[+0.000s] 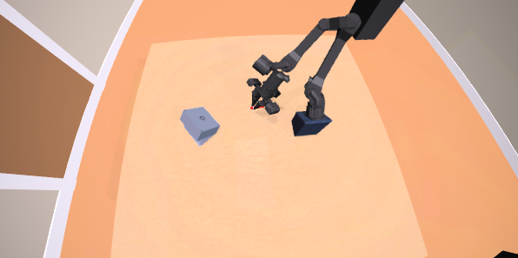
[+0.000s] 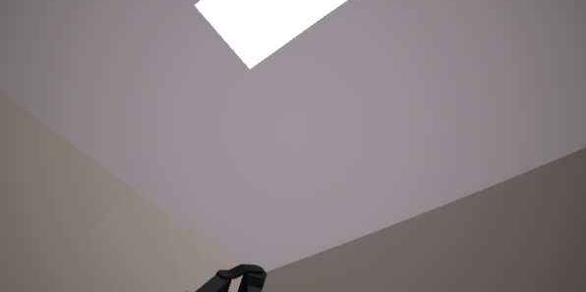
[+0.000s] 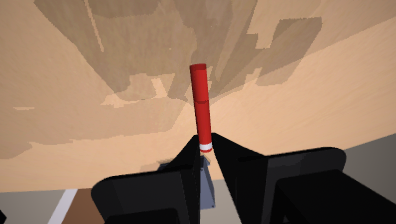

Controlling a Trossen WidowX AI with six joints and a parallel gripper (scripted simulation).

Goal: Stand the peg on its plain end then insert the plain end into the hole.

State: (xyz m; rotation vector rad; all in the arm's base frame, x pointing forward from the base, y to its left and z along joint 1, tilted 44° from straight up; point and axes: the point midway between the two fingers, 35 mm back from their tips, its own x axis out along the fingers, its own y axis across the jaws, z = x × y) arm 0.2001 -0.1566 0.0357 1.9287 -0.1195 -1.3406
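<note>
The red peg [image 1: 261, 106] [image 3: 202, 112] is held near its white-banded end between the fingertips of my gripper [image 1: 255, 105] [image 3: 204, 137], which is shut on it. In the wrist view the white band sits right at the fingertips and the plain end points up the picture, away from the fingers. In the top view most of the peg is hidden by the gripper; whether it touches the table cannot be told. The grey-blue sloped panel [image 1: 193, 123] [image 3: 207, 192] stands left of the gripper in the top view, its one hole [image 1: 202, 118] facing up and empty.
The arm's dark blue base [image 1: 310, 125] stands right of the gripper. A large black box [image 1: 382, 3] is at the upper right of the top view. The exterior view shows mostly ceiling, a bright lamp [image 2: 290, 6] and a bit of the arm [image 2: 246, 270] at the bottom edge.
</note>
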